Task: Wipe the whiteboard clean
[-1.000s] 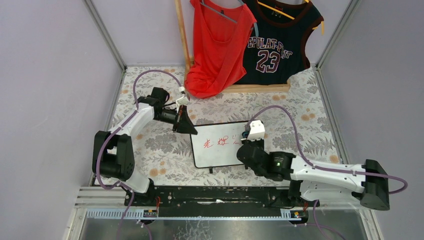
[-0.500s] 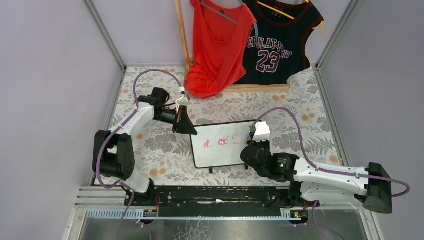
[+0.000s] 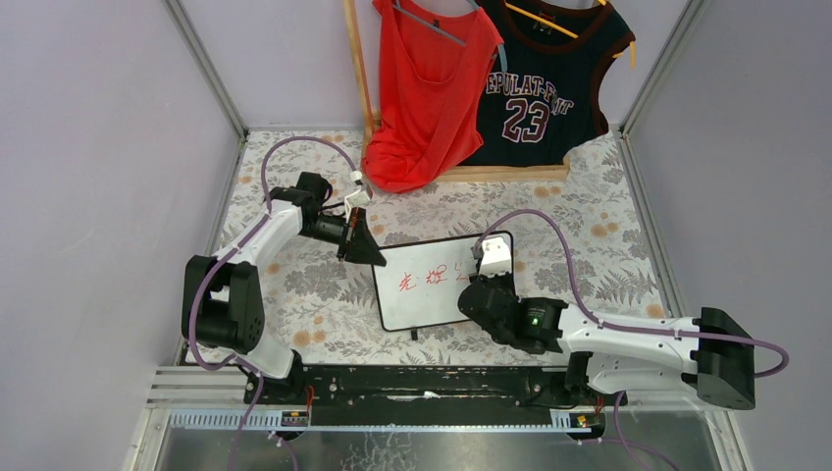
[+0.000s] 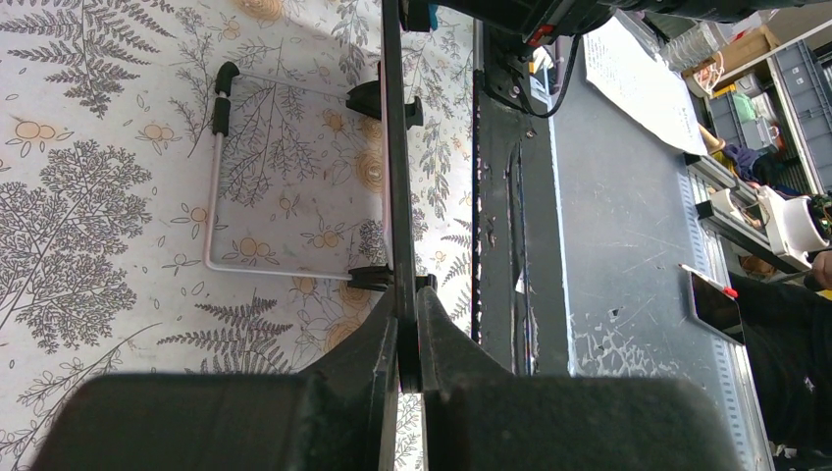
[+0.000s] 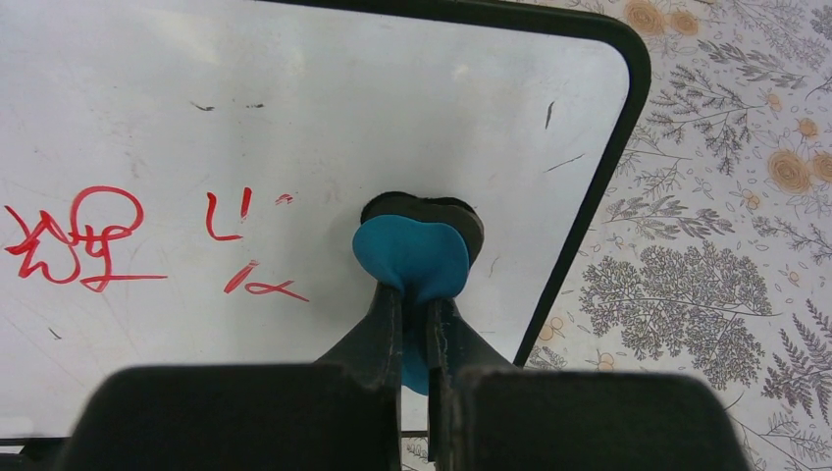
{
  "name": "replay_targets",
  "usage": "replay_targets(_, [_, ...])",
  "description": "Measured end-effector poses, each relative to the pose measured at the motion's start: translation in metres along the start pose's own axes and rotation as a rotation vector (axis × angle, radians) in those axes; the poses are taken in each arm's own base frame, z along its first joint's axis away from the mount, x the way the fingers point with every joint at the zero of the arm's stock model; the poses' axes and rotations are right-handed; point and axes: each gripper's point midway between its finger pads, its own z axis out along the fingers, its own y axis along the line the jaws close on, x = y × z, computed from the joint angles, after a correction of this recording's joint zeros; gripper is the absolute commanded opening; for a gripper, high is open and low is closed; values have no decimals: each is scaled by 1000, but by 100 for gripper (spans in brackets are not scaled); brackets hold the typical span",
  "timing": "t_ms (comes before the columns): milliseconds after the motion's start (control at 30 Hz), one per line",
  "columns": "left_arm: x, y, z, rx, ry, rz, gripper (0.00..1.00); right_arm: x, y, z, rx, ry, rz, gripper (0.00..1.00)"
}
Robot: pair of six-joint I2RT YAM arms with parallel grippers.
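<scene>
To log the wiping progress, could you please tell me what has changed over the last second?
The right end effector, shut on a small blue eraser with black pad, swung right towards the edge of the white rectangular black-framed whiteboard, then back left across it. The left end effector stayed clamped on the board's far-left corner; the red handwriting looks unchanged.

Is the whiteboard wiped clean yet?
Not clean: red writing shows on the whiteboard, left of the blue eraser pad.
</scene>
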Motion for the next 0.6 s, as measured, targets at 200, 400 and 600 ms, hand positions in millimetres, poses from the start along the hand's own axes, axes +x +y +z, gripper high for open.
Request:
replay_targets(200, [0,-1,0,3,2,1,0,-1,-3,-2,2,-2,11,0])
replay_targets(400, [1,1,1,11,6,20,0,-7,-22,-12,-1,-25,80,0])
replay_targets(600, [0,-2,2,35,15,38,0,-5,-37,-17,0,-36,110,0])
